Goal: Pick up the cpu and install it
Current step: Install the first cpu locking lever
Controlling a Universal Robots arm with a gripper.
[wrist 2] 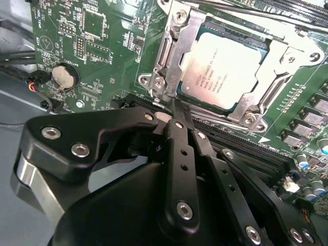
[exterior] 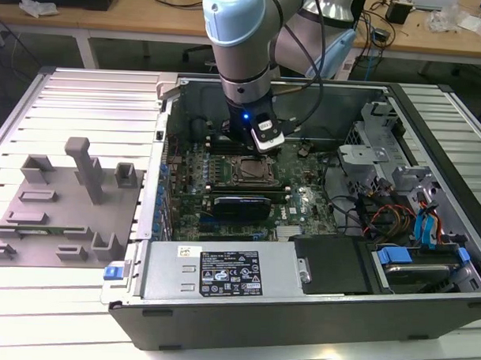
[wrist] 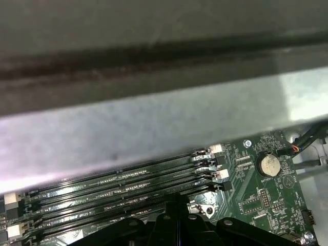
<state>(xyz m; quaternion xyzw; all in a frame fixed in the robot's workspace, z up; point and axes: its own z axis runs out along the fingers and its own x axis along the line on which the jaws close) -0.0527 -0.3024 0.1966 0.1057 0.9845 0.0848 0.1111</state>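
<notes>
Ribbed metal surface (exterior: 78, 301) is carrying an open computer case (exterior: 299, 308) with grey fixture blocks (exterior: 65, 213) sitting well apart on the exterior view's left, and the arm (exterior: 241, 46) is reaching straight down inside the case walls over the green motherboard (exterior: 295, 198). The hand (wrist 2: 174, 115) is hanging just beside the socket frame (wrist 2: 169, 56) with its black fingers (wrist 2: 177, 138) pressed together on nothing. Second wrist view is showing the cpu (wrist 2: 225, 69) lying in the socket under the metal frame, while first wrist view is showing memory slots (wrist: 123, 184) and a coin battery (wrist: 268, 164) beside a grey case wall (wrist: 154, 123).
</notes>
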